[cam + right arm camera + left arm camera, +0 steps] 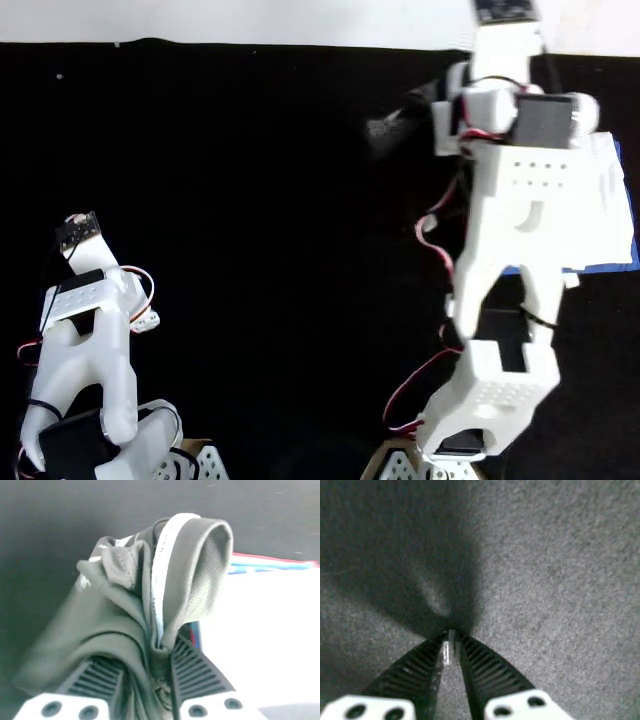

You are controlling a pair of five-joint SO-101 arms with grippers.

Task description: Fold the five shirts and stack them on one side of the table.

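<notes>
Cloth is bunched between the fingers of my right claw. It is clamped on a dark grey shirt, gripped near the collar, with the rest of the garment crumpled around and ahead of the tips. Just beside that claw lies a white stack of folded shirts with blue and red edges peeking out. My left claw hangs low over the dark table, closed tight on nothing. I judge this a carrying step, as the grey shirt is already folded into a bundle. Next I need to carry it right and set it down on the stack with the right claw alone, the left claw staying still.
</notes>
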